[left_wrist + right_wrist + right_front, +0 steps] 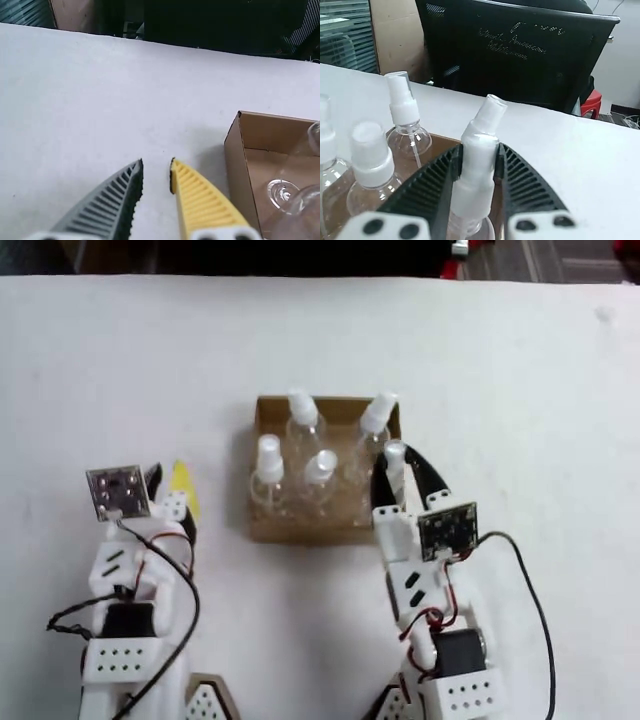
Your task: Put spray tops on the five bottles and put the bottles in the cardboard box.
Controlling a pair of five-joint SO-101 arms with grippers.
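Nearest the arms, the right gripper (478,152) is clamped on the neck of the fifth spray bottle (481,131), at the right near corner of the cardboard box (300,532). The bottle's long axis is near upright, top leaning slightly. Whether its base rests on the box floor cannot be told.

The left gripper (156,172), slightly parted and empty, hovers just beside the box's left wall.

Farther in, four capped bottles (303,420) stand inside the box.

The right wrist view shows the grip. The high view shows the bottle's placement.
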